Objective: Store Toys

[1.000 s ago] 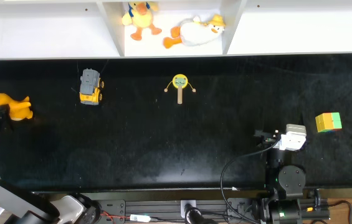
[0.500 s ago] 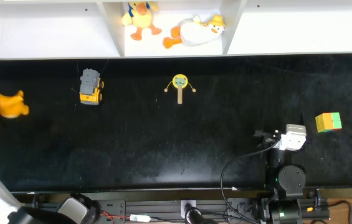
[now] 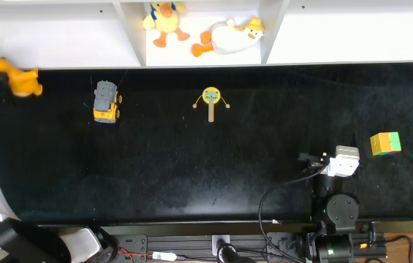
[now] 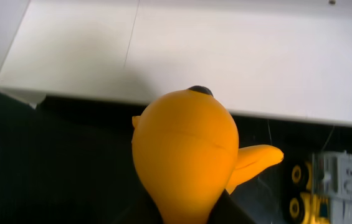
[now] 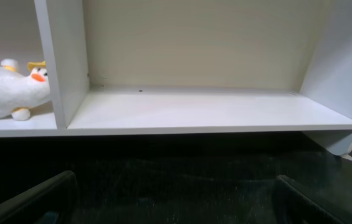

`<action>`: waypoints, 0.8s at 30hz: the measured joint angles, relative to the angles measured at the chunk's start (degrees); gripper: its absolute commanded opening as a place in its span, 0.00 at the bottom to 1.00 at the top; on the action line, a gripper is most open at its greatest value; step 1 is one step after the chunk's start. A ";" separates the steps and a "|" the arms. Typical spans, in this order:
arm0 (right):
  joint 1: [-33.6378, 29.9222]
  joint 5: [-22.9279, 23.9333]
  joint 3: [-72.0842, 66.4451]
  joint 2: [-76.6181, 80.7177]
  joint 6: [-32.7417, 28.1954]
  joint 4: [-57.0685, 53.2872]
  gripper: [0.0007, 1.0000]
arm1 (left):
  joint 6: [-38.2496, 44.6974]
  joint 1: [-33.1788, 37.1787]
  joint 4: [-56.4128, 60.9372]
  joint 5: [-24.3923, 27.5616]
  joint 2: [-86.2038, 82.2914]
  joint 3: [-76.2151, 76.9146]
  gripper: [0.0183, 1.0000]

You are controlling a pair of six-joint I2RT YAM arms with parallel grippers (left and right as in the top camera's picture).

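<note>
Since your left tool is closed on one end of the orange duck, the round part sticks out in front of the fingers, with a pointed bit poking out to one side. Holding it by the end leaves the round part free, so I think that part can go in first.

The duck is at the far left of the worktop, just in front of the left compartment of the white shelf. It looks lifted off the black top. That spot makes sense to me: the flat white floor of that compartment is right ahead, so the next job is likely to push the duck in and let go. Take care with the shelf's front lip, since the duck could bump it.

Near the duck, the toy truck waits on the worktop, and the little rattle lies farther along. The middle compartment holds a yellow plush duck and a white plush duck, so some toys are put away.

Your right tool is spread wide and holds nothing. It is held well above the worktop by its base, facing the right compartment. It is near the coloured cube, which I guess it will pick up.
</note>
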 measured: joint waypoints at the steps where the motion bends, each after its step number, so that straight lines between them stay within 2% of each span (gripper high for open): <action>1: 0.00 0.00 0.00 0.00 -0.02 -0.04 0.99 | -0.52 -0.83 0.83 -0.61 0.00 0.00 0.02; 10: 0.00 0.00 0.00 0.00 0.04 -0.02 1.00 | -5.66 -7.41 5.60 -9.11 0.13 0.02 0.02; 24: 0.00 0.00 0.00 0.00 0.04 0.00 0.99 | -7.91 -8.48 8.79 -14.21 5.75 1.49 0.02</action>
